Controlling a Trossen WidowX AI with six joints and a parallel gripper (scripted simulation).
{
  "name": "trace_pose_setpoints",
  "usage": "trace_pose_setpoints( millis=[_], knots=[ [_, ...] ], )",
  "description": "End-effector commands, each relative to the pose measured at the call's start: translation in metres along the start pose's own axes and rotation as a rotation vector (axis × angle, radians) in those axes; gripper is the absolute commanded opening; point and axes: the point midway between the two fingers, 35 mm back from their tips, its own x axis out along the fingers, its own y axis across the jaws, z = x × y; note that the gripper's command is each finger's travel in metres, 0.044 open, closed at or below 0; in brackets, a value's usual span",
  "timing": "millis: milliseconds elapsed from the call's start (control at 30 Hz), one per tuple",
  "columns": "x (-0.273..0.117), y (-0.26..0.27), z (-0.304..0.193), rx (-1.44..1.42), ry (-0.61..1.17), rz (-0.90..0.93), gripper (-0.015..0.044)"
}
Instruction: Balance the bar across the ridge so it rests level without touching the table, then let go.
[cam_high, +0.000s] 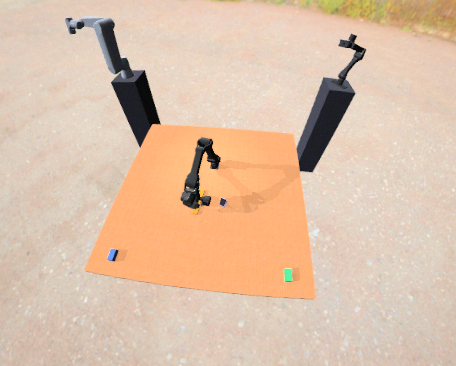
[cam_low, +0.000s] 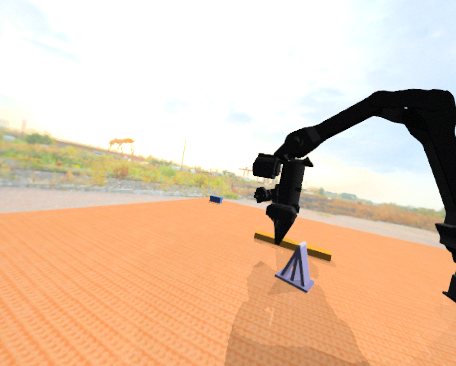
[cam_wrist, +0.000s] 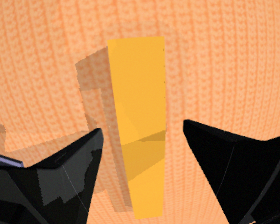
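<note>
The yellow bar (cam_high: 195, 211) (cam_low: 319, 252) (cam_wrist: 142, 95) lies flat on the orange table (cam_high: 165, 250) (cam_low: 125, 280). My gripper (cam_low: 278, 242) (cam_wrist: 143, 129) is open. In the wrist view its fingertips stand on either side of the bar, with a gap on both sides and nothing gripped. In the exterior view the fingertips are low, at the bar. The lilac ridge (cam_high: 223, 202) (cam_low: 301, 267) stands upright beside the bar with nothing on top; a sliver of it shows at the wrist view's left edge. In the top view the arm hides the bar's middle.
A blue block (cam_high: 112, 255) (cam_low: 216, 199) lies near the table's front left corner in the top view, and a green block (cam_high: 288, 275) near the front right. Two dark pillars (cam_high: 134, 102) (cam_high: 325, 125) carrying other arms stand at the table's back corners.
</note>
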Motion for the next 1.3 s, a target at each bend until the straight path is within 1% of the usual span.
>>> trace_pose_setpoints(
  millis=[0, 200, 467, 600, 1267],
  knots=[
    [0.002, 0.001, 0.0, 0.006, 0.004, 0.005, 0.0315],
    [0.0, 0.0, 0.0, 0.0, 0.0, 0.0, 0.0157],
    [0.0, 0.0, 0.0, 0.0, 0.0, 0.0, 0.0104],
    [-0.006, 0.0, 0.001, 0.0, 0.0, 0.0, 0.0],
    [-0.057, 0.0, 0.006, 0.003, 0.002, 0.003, 0.0]
  ],
)
